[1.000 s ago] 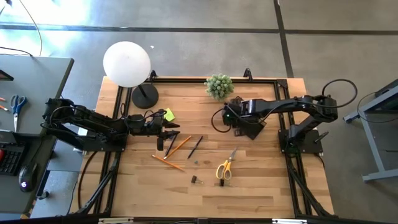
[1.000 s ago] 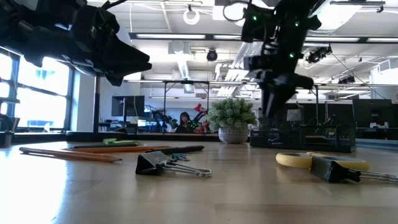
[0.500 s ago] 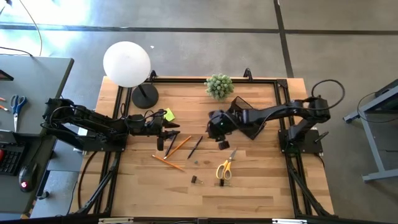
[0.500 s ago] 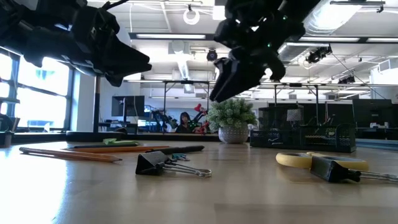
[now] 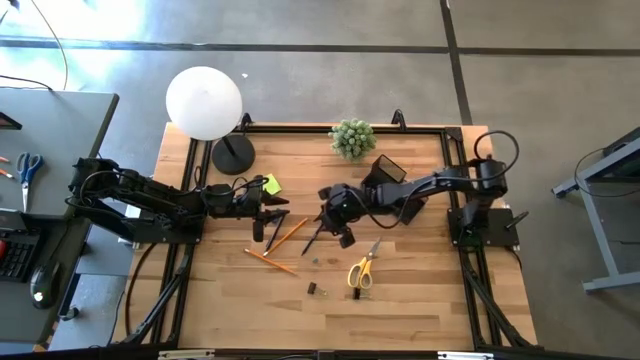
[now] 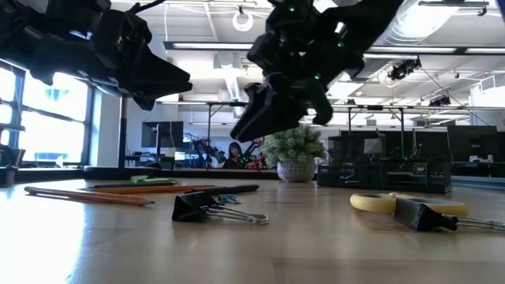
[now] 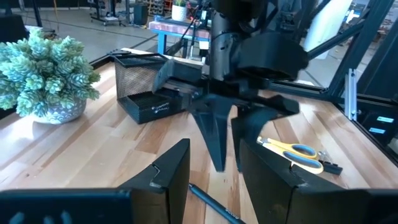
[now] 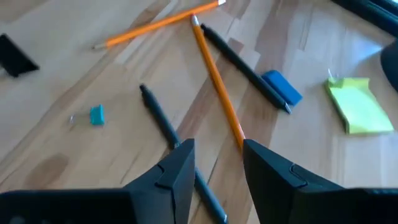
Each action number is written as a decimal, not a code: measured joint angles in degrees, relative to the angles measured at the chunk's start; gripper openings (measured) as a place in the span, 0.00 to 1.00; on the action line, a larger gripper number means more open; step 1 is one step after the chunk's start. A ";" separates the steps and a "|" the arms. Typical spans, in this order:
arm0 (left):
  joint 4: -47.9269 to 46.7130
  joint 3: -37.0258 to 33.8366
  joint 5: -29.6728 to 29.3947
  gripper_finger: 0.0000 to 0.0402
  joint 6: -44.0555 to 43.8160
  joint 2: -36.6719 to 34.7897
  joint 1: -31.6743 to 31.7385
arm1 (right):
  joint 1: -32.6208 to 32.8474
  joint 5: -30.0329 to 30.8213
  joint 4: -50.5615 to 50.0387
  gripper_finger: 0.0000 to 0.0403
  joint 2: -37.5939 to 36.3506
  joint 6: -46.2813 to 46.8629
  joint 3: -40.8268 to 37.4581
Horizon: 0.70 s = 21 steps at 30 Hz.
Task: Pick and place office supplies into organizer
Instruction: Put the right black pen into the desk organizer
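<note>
A butcher-block table (image 5: 420, 300) in a bright open workshop, its wood smooth and level. The right gripper (image 5: 338, 232) hovers, fingers spread, over a dark pen (image 8: 163, 121) near table centre; the organizer (image 5: 388, 172) sits at its two o'clock. The pen looks light, stiff and prone to roll, so a pinch mid-barrel seems safest. At nine o'clock the left gripper (image 5: 262, 212) waits, fingers parted and empty, by the sticky-note pad (image 5: 271, 184). Yellow-handled scissors (image 5: 361, 270) lie at five o'clock

Pens and pencils (image 8: 214, 87) scattered flat mid-table, black organizer (image 5: 392, 175) behind
</note>
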 joint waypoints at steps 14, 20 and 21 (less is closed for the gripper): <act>-1.49 0.00 0.46 0.32 0.01 -0.02 0.00 | 1.21 0.15 -23.08 0.32 11.90 -4.78 18.65; -1.68 0.00 0.46 0.32 0.11 -0.02 0.00 | 2.83 0.84 -23.37 0.32 14.32 -7.72 19.26; -1.70 0.00 0.46 0.32 0.32 -0.02 0.00 | 2.86 0.97 -23.59 0.32 14.50 -7.89 19.28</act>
